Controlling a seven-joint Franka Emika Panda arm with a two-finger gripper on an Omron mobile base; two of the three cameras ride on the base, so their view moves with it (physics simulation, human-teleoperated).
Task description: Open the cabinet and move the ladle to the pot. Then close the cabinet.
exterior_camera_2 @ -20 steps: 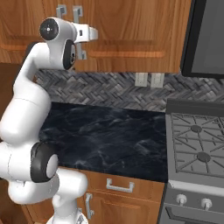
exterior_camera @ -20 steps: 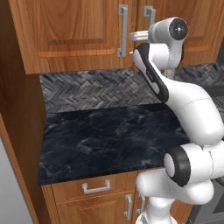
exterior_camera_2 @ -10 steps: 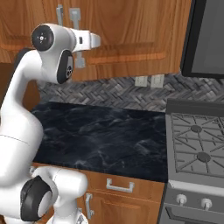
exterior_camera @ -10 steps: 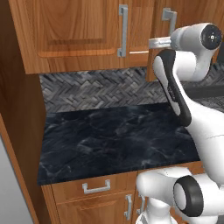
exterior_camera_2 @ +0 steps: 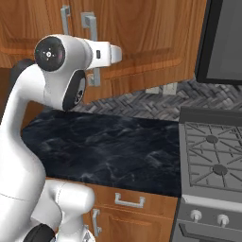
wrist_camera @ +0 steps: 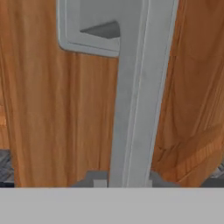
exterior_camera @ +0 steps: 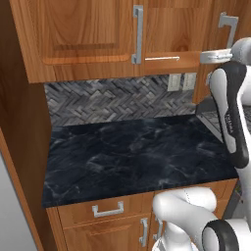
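Looking from the left base view, the cabinet (exterior_camera: 98, 39) of reddish-brown wood hangs above a herringbone backsplash (exterior_camera: 112, 100) and a dark marble counter (exterior_camera: 132, 157). Its left door lies flat with a silver bar handle (exterior_camera: 138, 34) near the middle seam, while the right door (exterior_camera: 215, 44) stands swung outward, its own handle (exterior_camera: 228, 27) near the picture's right edge. The white arm (exterior_camera: 230, 112) rises at the right, its wrist up at that door. Below the counter sit base drawers with short handles. From the right base view, the arm's big joint fills the upper left, and the hand reaches to the cabinet's two handles (exterior_camera_2: 90, 33); a stove (exterior_camera_2: 212, 156) with burners stands at the right, beneath a dark panel. In the hand view, a silver handle (wrist_camera: 133, 96) runs upright against the wood, very close, its mounting bracket at the top. The gripper (wrist_camera: 124, 183) sits at the handle's lower end, with a dark fingertip (wrist_camera: 94, 180) on either side, jaws clenched narrowly around the bar.
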